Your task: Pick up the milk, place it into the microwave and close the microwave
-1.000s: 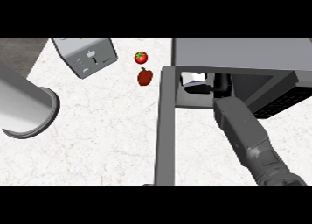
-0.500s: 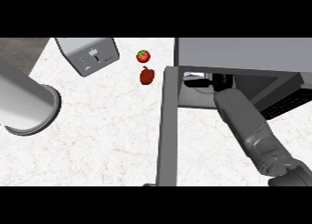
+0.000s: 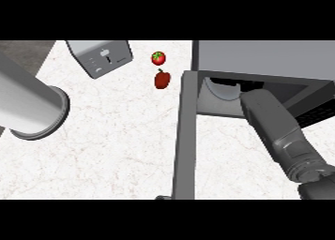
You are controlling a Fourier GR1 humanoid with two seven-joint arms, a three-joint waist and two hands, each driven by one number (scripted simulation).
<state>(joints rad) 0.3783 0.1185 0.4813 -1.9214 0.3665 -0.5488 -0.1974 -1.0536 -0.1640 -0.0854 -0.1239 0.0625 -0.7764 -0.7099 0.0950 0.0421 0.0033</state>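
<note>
So at the bottom right of the frame my right forearm (image 3: 284, 136) comes up and goes straight into the open microwave (image 3: 267, 58), and my right hand is buried somewhere inside, so I honestly can't tell whether it's spread or wrapped round anything. That big grey tube at the left edge is a fixed object; my left hand isn't showing at all. The microwave door (image 3: 186, 136) hangs wide open, running down the middle of the frame over the white desk (image 3: 107, 159). Just past my arm, in the upper middle of the opening, there's a pale rounded shape (image 3: 222, 88) that is the microwave's plate, partly hidden. So my read: milk's about in, letting go and shutting the door are left. Further up sit a red pepper (image 3: 162, 79), a tomato (image 3: 158, 58) and a toaster (image 3: 100, 57).
</note>
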